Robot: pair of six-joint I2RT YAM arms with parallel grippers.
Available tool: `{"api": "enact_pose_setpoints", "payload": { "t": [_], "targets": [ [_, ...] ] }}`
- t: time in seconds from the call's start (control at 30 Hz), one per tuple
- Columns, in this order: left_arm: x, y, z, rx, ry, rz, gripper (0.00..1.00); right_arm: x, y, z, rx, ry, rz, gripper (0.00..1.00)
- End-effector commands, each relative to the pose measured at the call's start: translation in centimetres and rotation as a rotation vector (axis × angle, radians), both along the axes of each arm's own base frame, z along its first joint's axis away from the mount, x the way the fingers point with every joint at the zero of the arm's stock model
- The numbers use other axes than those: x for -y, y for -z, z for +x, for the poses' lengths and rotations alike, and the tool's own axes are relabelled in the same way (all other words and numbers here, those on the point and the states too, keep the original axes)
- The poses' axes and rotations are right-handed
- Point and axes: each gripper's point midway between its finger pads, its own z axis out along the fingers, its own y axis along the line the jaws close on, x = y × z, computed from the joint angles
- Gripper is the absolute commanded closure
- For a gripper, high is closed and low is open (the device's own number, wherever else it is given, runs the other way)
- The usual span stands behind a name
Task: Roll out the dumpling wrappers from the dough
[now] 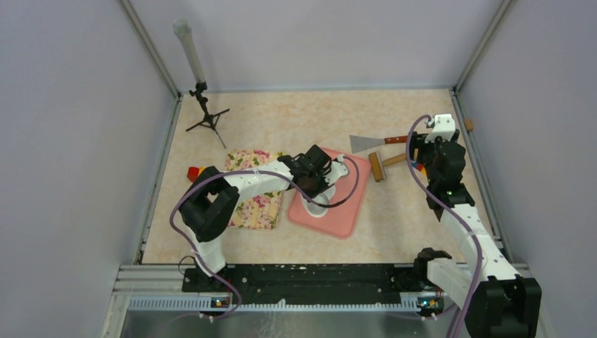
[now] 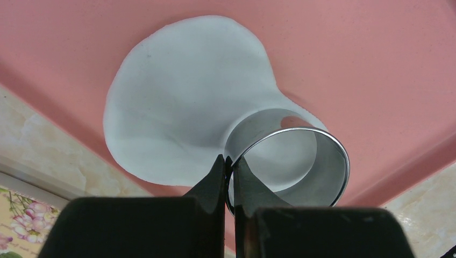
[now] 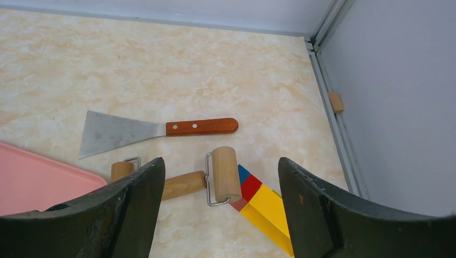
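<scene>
Left gripper [image 2: 229, 161] pinches the wall of the shiny round metal ring cutter [image 2: 322, 177], standing on the flattened white dough [image 2: 183, 97] near the pink rectangular board's [image 2: 365, 64] front edge (right gripper [image 3: 219, 161] spread wide).

I was driving a lab test cell. Grey walls [image 1: 70, 105] on metal posts [image 1: 151, 49] boxed the table [image 1: 296, 120], and a tripod [image 1: 206, 120] stood in one corner.
</scene>
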Motion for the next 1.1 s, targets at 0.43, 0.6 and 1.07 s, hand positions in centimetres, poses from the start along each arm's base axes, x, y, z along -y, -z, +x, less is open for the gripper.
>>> {"api": "enact_pose_setpoints", "payload": {
  "t": [0.43,0.6,1.07],
  "targets": [
    [0.1,-0.2,0.8,0.045,0.008,-0.005,0.91,0.0,-0.8,0.3,0.025,-0.003,0.016,0.25],
    [0.0,-0.6,0.9,0.053,0.008,-0.006,0.83,-0.1,-0.7,0.3,0.023,-0.009,0.018,0.25],
    [0.3,-6.5,2.0,0.162,-0.015,-0.079,0.33,-1.1,-0.1,0.5,-0.002,-0.054,0.051,0.25]
  ]
}}
